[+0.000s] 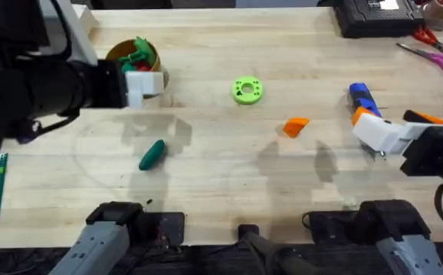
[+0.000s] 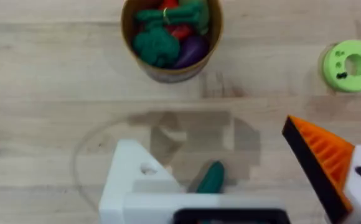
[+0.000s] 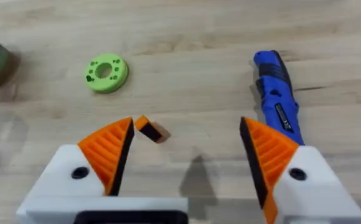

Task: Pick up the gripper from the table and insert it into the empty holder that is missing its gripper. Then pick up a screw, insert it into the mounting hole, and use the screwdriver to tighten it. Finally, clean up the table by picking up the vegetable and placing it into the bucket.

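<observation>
Small orange wedge-shaped plastic gripper on the pale wooden table, mid-right, beside the lime-green ring. Right gripper spread wide above it, grasping nothing. Left gripper spread wide over the dark green oblong toy vegetable; its white angular plastic holder bare of a tip

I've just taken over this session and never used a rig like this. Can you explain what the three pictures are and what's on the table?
Two robot arms work at a wooden table. One picture looks down from above; the other two come from a camera on each wrist.

The left hand is open and lacks one orange pad: its bare white holder hangs above the green vegetable. The right hand is open, holding nothing.

On the table lie the loose orange gripper, the blue screwdriver, a lime-green ring, and the bucket already filled with toy vegetables.
</observation>
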Tool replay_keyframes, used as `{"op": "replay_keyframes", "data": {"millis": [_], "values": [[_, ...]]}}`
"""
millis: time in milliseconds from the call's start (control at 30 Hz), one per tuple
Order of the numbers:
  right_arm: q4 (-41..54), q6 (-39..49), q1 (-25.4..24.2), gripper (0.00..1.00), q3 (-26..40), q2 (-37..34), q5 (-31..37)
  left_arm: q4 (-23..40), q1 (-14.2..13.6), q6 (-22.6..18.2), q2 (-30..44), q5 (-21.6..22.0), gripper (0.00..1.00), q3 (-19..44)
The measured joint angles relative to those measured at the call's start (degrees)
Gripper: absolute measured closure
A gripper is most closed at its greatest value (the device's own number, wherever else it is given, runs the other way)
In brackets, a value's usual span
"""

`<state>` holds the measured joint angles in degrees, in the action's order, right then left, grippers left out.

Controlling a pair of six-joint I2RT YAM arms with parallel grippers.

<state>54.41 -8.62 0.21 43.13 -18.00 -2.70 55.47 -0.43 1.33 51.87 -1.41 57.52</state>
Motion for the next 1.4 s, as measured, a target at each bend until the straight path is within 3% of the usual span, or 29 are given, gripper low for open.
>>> {"op": "replay_keyframes", "data": {"millis": [300, 333, 367, 400, 633, 800, 833, 1000, 1133, 1400], "values": [[6.06, -0.02, 0.0, 0.013, 0.0, 0.0, 0.0, -3.34, -0.02, -0.06, 2.59, -3.63, 0.014, -0.02], [6.51, -0.02, 0.0, 0.013, 0.0, 0.0, 0.02, -5.03, 0.0, -0.62, 2.71, -4.84, 0.014, -0.08], [7.86, -0.02, 0.0, 0.013, 0.0, 0.0, 0.0, -13.93, -0.72, -3.4, 2.7, -9.56, 0.014, -1.68], [8.25, -0.02, 0.0, 0.013, 0.0, 0.0, 0.0, -17.87, -1.44, -4.22, 2.32, -11.32, 0.014, -2.98], [9.05, -0.02, 0.0, 0.013, 0.0, 0.0, 0.0, -39.5, -10.71, -6.69, -8.2, -17.86, 0.014, -18.22], [9.05, -0.02, 0.0, 0.012, 0.0, 0.0, 0.0, -48.63, -17.21, -7.11, -22.56, -18.97, 0.012, -31.88], [9.05, -0.02, 0.0, 0.012, 0.0, 0.0, 0.0, -53.41, -19.89, -6.85, -31.05, -18.91, 0.014, -39.15], [9.05, -0.02, 0.0, 0.012, 0.0, 0.0, 0.0, -57.31, -22.64, -6.21, -43.19, -18.37, 0.014, -49.05], [9.05, -0.02, 0.0, 0.012, 0.0, 0.0, 0.0, -57.95, -23.08, -2.34, -50.61, -17.16, 0.014, -55.45], [9.05, -0.02, 0.0, 0.012, 0.0, 0.0, 0.0, -52.01, -23.34, 3.89, -51.57, -15.52, 0.014, -57.16]]}}
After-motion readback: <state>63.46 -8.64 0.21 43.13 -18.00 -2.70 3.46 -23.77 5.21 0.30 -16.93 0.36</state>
